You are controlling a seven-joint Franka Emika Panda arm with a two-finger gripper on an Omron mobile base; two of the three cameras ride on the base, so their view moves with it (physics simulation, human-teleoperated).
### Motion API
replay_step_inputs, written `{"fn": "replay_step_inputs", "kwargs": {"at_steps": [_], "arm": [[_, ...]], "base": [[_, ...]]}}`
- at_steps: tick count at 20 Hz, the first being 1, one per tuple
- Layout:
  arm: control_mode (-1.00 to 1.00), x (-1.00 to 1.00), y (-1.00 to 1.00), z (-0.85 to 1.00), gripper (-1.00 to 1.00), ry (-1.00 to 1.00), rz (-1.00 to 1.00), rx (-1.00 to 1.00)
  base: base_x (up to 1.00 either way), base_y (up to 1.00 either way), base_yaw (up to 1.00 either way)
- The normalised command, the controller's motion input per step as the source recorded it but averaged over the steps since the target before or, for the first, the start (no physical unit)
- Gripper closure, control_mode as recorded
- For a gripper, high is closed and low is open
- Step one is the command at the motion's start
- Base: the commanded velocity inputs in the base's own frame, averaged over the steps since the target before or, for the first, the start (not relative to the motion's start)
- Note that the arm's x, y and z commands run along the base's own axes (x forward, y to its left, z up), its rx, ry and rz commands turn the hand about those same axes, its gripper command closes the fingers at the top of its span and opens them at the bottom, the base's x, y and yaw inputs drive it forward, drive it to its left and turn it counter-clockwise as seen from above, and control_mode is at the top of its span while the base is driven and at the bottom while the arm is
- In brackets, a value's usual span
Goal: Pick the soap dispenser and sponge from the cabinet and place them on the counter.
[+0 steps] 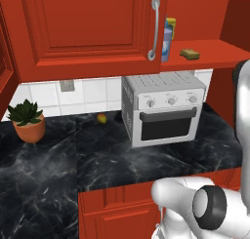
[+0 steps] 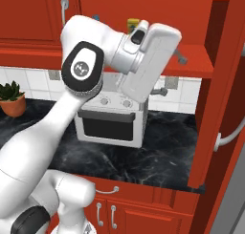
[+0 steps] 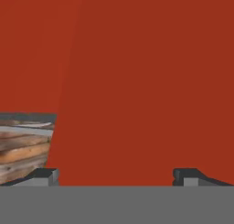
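The gripper (image 3: 116, 177) is seen with fingertips (image 3: 45, 175) spread wide apart, nothing between them, facing a red cabinet (image 1: 88, 33) panel. The soap dispenser (image 1: 167, 44) and the sponge (image 1: 189, 53) are seen on the cabinet's shelf, above the toaster oven (image 1: 163, 109).

The soap dispenser (image 1: 167, 44), a lavender bottle with a white-and-blue label, stands upright on the shelf of the red cabinet (image 1: 88, 28), just beside the door's edge. The sponge (image 1: 189, 53), a yellow-tan block, lies flat on that shelf, right of the bottle and apart from it. The black veined worktop (image 1: 97, 150) lies below the cabinet.
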Motion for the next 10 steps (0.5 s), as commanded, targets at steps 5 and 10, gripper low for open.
{"fn": "replay_step_inputs", "kwargs": {"at_steps": [5,10], "arm": [[-1.0,-0.33,0.45,-0.01,-1.0,-0.27,0.06,0.1],[-1.0,-0.07,0.41,0.0,-1.0,-0.16,0.05,0.14]], "base": [[0.0,0.0,0.0],[0.0,0.0,0.0]]}}
